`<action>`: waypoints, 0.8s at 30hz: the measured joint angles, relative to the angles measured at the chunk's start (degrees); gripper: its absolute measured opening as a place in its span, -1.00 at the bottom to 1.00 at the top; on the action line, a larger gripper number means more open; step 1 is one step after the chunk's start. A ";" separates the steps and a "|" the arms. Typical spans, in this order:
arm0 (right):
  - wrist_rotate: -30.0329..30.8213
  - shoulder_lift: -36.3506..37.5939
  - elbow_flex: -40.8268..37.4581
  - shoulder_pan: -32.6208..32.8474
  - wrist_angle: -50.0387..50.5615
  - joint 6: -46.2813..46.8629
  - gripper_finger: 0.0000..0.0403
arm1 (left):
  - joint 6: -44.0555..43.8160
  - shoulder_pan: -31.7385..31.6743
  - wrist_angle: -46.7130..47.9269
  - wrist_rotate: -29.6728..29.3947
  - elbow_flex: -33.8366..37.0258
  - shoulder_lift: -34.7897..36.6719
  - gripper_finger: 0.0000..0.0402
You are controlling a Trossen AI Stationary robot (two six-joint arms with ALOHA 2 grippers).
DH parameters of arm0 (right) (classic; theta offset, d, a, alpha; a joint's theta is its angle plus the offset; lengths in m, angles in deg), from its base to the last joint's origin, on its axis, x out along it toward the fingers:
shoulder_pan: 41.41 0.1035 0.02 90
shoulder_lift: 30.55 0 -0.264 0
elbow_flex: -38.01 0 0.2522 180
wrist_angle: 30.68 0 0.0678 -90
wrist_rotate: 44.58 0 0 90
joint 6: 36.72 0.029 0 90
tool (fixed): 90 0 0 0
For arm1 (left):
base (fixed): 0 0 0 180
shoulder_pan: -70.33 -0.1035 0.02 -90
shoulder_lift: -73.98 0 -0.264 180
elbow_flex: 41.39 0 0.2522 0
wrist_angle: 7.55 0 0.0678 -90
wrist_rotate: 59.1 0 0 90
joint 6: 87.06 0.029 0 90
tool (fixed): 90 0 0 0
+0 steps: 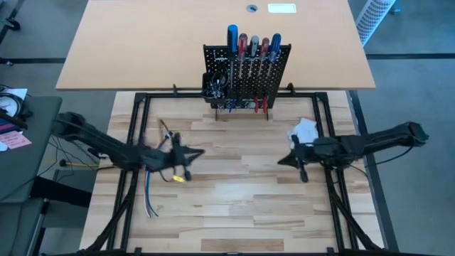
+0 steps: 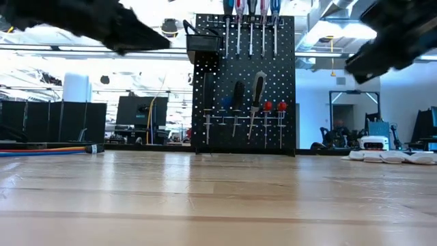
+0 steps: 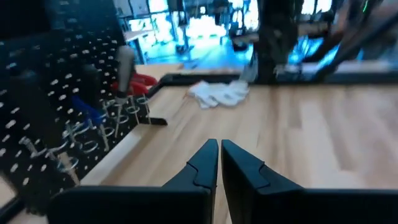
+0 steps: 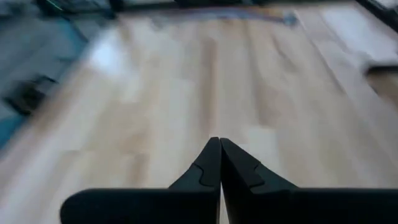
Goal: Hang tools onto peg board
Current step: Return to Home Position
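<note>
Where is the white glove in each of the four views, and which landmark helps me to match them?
High view: the white glove lies right of centre, below and right of the peg board.
Low view: glove at the right edge, on the table.
Left wrist view: glove on the table beyond the peg board's end.
Right wrist view: not in it.
Shared landmark: the peg board.

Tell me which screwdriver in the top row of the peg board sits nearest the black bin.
The blue-handled screwdriver at the row's end beside the bin; the others stand farther along.
</note>
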 joint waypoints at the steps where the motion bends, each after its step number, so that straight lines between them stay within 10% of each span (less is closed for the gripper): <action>1: 0.01 2.12 -0.60 1.71 -0.22 0.44 -0.96 | -1.17 -0.52 0.16 1.08 2.01 3.68 -0.93; 14: -4.04 27.18 -11.09 6.42 -4.14 -1.75 -0.96 | -9.42 -5.79 5.70 8.90 22.14 43.99 -0.95; 24: -16.77 34.38 -17.06 1.88 -8.96 3.69 -0.96 | -14.30 -14.21 8.78 23.88 23.67 48.30 -1.00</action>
